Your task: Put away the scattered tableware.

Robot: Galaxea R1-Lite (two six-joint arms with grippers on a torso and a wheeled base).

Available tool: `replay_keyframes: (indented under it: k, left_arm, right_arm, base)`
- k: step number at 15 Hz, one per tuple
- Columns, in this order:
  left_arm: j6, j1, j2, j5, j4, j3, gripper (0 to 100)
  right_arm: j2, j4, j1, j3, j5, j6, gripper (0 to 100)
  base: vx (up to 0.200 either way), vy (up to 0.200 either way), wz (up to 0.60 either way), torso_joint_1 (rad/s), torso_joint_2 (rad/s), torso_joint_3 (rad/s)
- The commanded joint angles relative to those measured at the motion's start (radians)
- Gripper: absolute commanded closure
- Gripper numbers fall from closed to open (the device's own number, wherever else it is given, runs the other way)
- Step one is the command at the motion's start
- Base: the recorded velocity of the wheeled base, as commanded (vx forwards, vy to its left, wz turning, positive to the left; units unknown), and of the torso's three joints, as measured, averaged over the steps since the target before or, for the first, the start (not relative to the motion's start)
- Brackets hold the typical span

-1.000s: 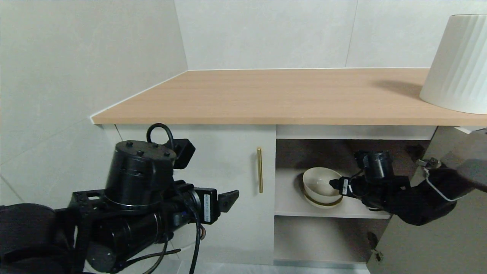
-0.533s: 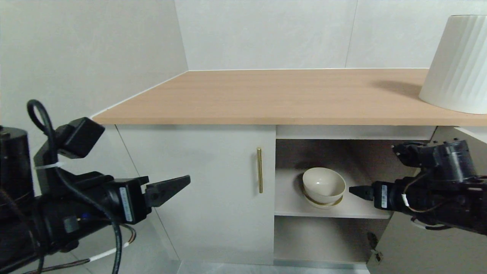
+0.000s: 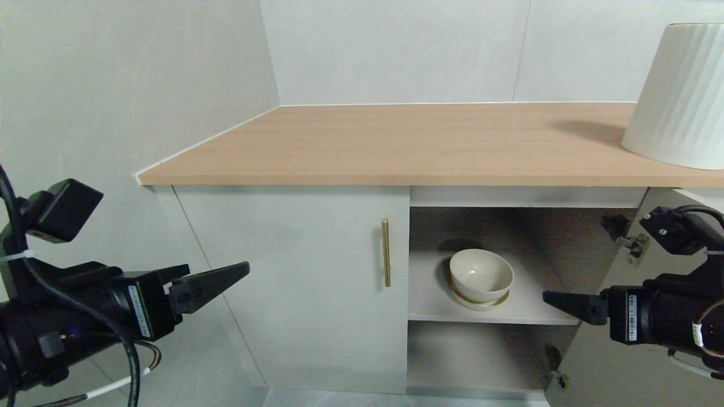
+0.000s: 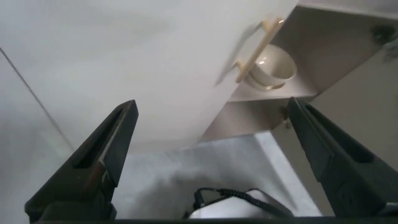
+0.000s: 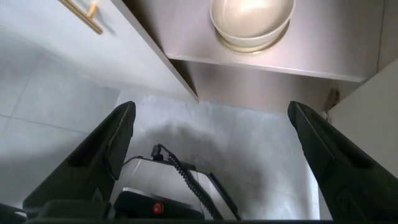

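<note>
A cream bowl [image 3: 481, 275] sits on a small gold-rimmed plate [image 3: 477, 301] on the upper shelf [image 3: 430, 305] of the open cabinet. The bowl [image 4: 272, 65] also shows in the left wrist view, and in the right wrist view [image 5: 252, 18], where it is upright. My right gripper [image 3: 557, 301] hangs open outside the cabinet, to the right of the bowl and apart from it, nothing between its fingers [image 5: 99, 155]. My left gripper [image 3: 226, 272] is open and empty too, low in front of the shut left door, well left of the bowl.
The left door is shut, with a gold handle [image 3: 386, 252]. The right door [image 3: 645, 350] stands swung open behind my right gripper. A white ribbed lampshade [image 3: 679, 96] stands on the wooden countertop [image 3: 396, 141]. A lower compartment [image 3: 475, 353] lies under the shelf.
My right gripper has drawn back from the bowl's rim, out of the cabinet to the right. The left arm has pulled back to the left and higher. The bowl stays on the shelf.
</note>
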Motion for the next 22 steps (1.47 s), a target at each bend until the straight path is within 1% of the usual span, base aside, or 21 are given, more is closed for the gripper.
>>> replay_keyframes:
  k: [1,2,22]
  left_arm:
    - [-0.001,-0.010,0.030,0.001,-0.001,-0.001,0]
    - [-0.001,-0.010,0.031,0.001,-0.001,-0.001,0]
    - [-0.001,-0.021,0.041,-0.002,0.002,0.007,0]
  right_arm:
    - [-0.017,-0.001,0.001,0.001,-0.001,-0.001,0]
    - [-0.014,-0.001,0.003,0.002,-0.001,-0.001,0]
    - [-0.024,0.028,0.009,0.007,0.007,-0.003,0]
  base:
    - [0.000,0.000,0.00,0.000,0.00,0.000]
    - [0.000,0.000,0.00,0.000,0.00,0.000]
    - [-0.200,0.000,0.00,0.003,0.00,0.002]
